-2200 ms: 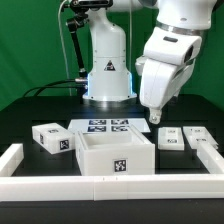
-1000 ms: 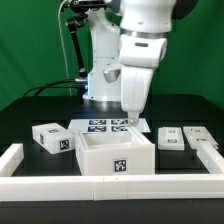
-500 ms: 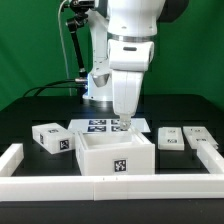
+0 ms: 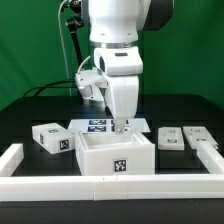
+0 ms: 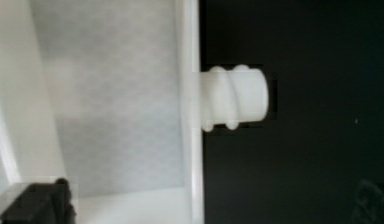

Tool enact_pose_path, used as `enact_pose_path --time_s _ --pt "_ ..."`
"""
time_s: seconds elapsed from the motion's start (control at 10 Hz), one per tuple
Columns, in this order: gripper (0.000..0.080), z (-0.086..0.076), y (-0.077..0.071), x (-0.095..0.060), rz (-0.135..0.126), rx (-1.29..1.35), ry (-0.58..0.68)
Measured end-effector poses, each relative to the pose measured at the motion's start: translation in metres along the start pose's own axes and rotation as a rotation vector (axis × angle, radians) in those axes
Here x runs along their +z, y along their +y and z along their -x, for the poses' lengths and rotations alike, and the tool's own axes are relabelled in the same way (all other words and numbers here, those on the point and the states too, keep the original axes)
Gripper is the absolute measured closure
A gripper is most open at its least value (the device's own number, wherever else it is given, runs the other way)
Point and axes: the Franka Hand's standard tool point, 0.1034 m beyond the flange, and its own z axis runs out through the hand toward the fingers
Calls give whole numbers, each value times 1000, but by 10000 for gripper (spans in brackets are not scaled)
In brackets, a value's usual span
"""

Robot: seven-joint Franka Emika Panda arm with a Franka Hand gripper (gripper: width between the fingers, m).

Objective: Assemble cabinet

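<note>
The cabinet (image 4: 115, 155), a large open white box with a tag on its front, stands in the middle of the table. My gripper (image 4: 120, 127) hangs straight down over its back wall, just above the rim. In the wrist view the gripper (image 5: 198, 205) straddles this white wall (image 5: 185, 120). One dark finger (image 5: 38, 205) is over the box's inside, and the other is barely visible over the black table. A round white knob (image 5: 233, 97) sticks out of the wall's outer face. The jaws are wide apart and hold nothing.
One small tagged white block (image 4: 52, 139) lies at the exterior view's left of the box. Two more blocks (image 4: 170, 139) (image 4: 196, 134) (image 4: 207, 146) lie at its right. The marker board (image 4: 100, 125) lies behind the box. A low white border rail (image 4: 110, 186) runs along the front.
The arm has swung from the exterior view's right to the middle and come down. The gripper now stands over the box's back wall. Nothing else has moved.
</note>
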Motion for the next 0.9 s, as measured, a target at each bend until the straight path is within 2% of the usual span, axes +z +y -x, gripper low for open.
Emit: enact_pose_path --time_s 0.3,0.9 --pt "2 0 -1 1 -2 2 1" --pt "2 -2 -3 29 -39 -8 20"
